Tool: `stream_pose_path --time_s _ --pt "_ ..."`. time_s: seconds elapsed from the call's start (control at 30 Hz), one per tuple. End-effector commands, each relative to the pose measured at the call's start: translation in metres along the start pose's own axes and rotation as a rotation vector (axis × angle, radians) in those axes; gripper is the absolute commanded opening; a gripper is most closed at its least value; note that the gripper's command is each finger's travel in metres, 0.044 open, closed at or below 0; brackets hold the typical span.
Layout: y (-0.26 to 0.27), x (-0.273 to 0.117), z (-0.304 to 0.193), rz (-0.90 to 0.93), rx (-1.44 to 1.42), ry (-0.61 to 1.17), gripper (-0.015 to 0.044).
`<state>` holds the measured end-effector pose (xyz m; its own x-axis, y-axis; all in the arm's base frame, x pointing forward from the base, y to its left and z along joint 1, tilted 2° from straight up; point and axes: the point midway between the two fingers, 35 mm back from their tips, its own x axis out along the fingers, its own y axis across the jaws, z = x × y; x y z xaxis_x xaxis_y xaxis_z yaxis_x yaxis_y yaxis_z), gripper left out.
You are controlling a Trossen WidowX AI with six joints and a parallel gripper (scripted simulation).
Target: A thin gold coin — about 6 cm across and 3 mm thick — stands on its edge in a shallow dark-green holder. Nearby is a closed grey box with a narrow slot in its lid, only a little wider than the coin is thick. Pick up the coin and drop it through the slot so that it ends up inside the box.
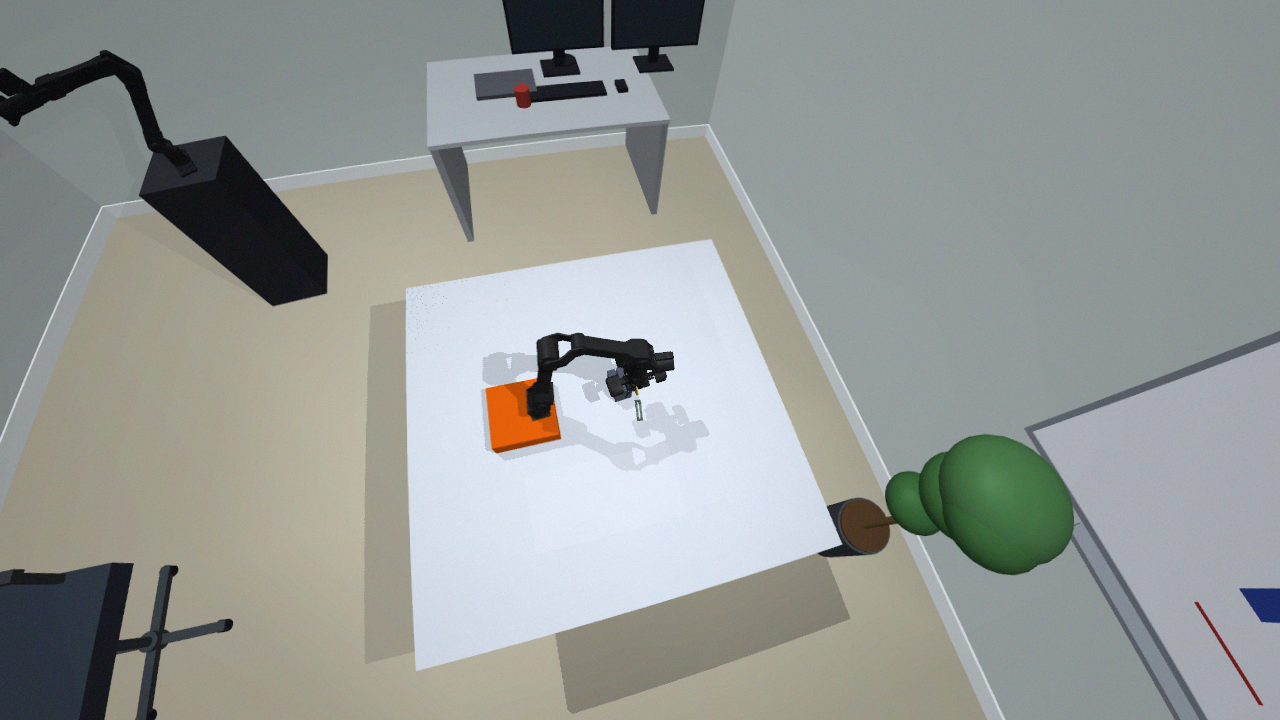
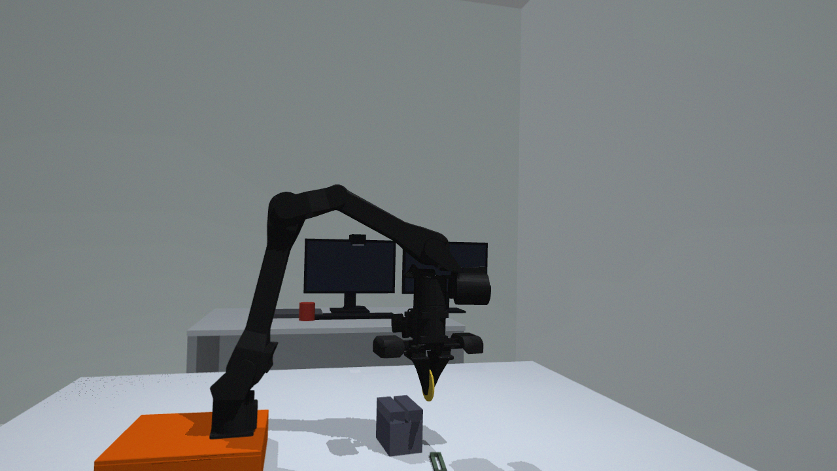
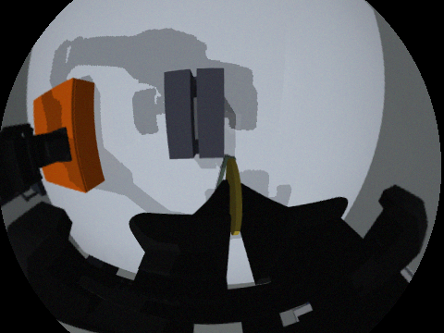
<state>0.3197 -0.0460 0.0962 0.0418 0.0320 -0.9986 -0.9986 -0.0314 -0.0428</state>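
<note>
My gripper (image 2: 429,391) (image 3: 228,184) is shut on the gold coin (image 2: 430,386) (image 3: 235,196), which stands edge-on between the fingertips, in the air higher than the box lid. The grey box (image 2: 399,430) (image 3: 211,113) stands on the table, left of the gripper in the exterior view. In the wrist view it is ahead of the fingers and a little left, and its slot runs nearly parallel to the coin. The dark-green holder (image 1: 638,410) (image 2: 434,454) is without the coin. In the wrist view it is mostly hidden behind the coin and fingers. The box is mostly hidden under the arm in the top view.
The arm's base stands on an orange block (image 1: 522,425) (image 2: 175,436) (image 3: 83,139), left of the box. The white table (image 1: 537,591) (image 2: 146,389) carries these things. A desk (image 1: 447,116) with monitors and a red cup (image 1: 522,95) (image 2: 307,311) stands behind the table.
</note>
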Motion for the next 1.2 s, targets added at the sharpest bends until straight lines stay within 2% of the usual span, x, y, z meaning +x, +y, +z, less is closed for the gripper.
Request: stream_pose_path --time_s 0.0,0.8,1.17 --pt "0.004 -0.001 0.007 -0.005 0.004 0.005 0.0" --pt "0.031 0.0 0.062 -0.003 0.005 -0.001 0.0" --pt "0.029 0.001 0.061 0.003 -0.001 -0.005 0.0"
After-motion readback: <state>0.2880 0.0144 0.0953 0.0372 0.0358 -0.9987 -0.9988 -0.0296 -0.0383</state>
